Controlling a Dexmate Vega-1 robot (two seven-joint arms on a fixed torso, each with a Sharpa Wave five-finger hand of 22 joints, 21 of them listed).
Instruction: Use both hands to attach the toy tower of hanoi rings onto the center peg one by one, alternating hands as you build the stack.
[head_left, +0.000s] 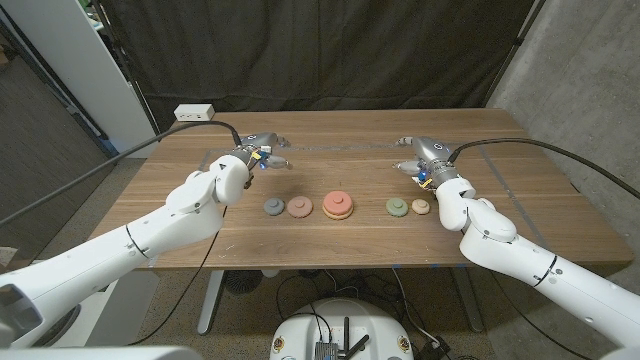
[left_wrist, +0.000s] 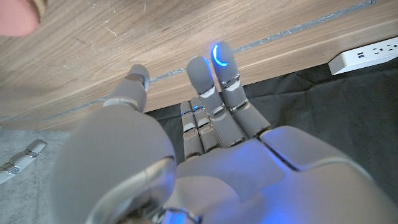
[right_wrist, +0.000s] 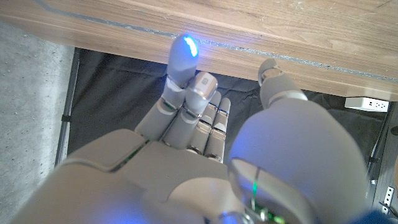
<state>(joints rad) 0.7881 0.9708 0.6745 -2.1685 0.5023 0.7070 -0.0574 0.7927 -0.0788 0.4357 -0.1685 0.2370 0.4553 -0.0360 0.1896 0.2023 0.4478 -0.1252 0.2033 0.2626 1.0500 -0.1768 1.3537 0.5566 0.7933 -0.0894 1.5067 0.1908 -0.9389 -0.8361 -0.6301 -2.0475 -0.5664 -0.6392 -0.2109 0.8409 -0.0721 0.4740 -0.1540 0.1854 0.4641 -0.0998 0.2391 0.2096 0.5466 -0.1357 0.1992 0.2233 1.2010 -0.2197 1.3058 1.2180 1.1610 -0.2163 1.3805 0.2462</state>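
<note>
Both hands, left hand (head_left: 262, 152) and right hand (head_left: 418, 160), are waiting with fingers apart, holding nothing. 4 rings, like the gray ring (head_left: 272, 207), are lying beside the middle stack (head_left: 338, 205), ready to be picked.

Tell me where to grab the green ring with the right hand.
Take the green ring by its outer rim, coming straight down from above with the right hand. It lies flat, and the small tan ring sits close beside it, so place fingers on its front and back edges.
</note>
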